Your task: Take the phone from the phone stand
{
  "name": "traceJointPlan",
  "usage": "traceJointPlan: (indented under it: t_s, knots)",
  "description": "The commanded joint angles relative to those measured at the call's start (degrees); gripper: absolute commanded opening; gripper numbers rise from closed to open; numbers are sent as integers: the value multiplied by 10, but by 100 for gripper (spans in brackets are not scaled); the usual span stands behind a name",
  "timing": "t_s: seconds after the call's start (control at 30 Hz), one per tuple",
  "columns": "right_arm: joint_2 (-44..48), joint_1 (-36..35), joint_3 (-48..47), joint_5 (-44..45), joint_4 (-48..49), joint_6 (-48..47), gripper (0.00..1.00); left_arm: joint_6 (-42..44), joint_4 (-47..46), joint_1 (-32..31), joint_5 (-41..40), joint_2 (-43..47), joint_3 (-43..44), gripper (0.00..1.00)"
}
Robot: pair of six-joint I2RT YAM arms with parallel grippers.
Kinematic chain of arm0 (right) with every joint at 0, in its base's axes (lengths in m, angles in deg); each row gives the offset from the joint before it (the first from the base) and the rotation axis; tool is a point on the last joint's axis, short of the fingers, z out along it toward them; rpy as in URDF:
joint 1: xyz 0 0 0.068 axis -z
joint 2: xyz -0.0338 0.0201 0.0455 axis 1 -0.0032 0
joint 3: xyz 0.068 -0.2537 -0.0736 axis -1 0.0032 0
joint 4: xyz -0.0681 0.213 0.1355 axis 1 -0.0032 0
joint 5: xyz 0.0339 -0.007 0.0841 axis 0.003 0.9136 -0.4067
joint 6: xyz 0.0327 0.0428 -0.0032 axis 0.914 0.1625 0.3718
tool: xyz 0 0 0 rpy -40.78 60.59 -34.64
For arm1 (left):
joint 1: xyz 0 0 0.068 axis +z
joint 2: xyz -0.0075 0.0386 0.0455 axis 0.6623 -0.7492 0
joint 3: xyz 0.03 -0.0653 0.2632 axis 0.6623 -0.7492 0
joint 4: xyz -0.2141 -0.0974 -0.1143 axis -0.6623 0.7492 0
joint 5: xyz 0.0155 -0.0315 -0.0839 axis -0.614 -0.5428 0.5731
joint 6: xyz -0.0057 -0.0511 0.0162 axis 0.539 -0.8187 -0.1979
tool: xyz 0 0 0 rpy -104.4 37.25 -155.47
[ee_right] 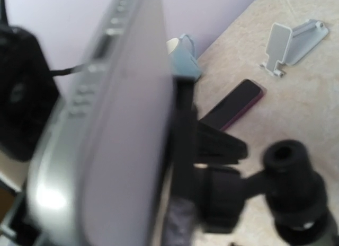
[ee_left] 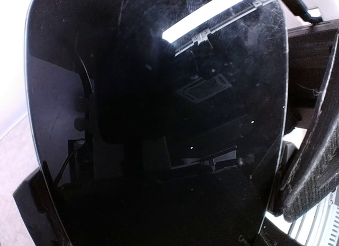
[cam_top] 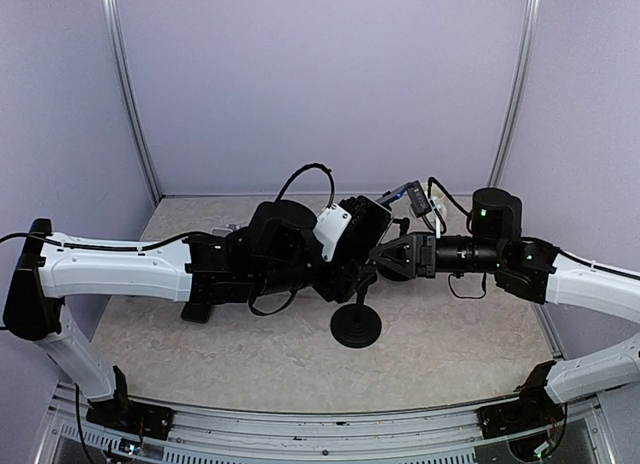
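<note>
Your left gripper (cam_top: 352,246) has the phone (ee_left: 159,124) directly between its fingers: in the left wrist view the dark, scratched screen fills the space from one finger to the other. The finger at the lower left lies against the phone's long edge. The ribbed finger (ee_left: 312,172) opposite is at the other long edge, but you cannot tell from these views whether the fingers are clamped on the phone or only bracketing it. The phone is not yet off the phone stand (cam_top: 356,327). In the right wrist view its silver edge (ee_right: 122,129) sits blurred and close in front of the camera, with the stand's black cradle and ball joint (ee_right: 288,161) just behind it. Your right gripper (cam_top: 385,256) points at the stand's upper part from the side opposite the left fingers, nearly meeting them over the stem. Its fingers do not show in its own view and are too dark from above, so their state cannot be told. Well beyond the right fingers, a second dark phone (ee_right: 233,104) lies flat on the table (cam_top: 250,354), and a white stand (ee_right: 294,42) lies near it.
</note>
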Motion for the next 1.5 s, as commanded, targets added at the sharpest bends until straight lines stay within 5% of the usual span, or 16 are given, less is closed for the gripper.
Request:
traceJointPlan:
  t_s: [0.0,0.4,0.8,0.97,1.2,1.47]
  knots:
    - [-4,-6,-14,9,20,6,41,0,0,-4,-1,-5,20,38]
    - [31,-6,6,20,-24,-19,1,-54,19,34,-35,12,15,32]
    - [60,-5,35,14,-25,-50,0,-101,25,83,-23,40,-6,27]
    - [56,-3,28,18,-30,-59,0,-89,-41,91,77,66,-43,26]
    - [68,-2,28,30,-44,-68,0,-105,-34,121,115,65,-49,23]
    - [52,-1,18,68,-40,-57,0,-64,-94,61,261,46,-27,24]
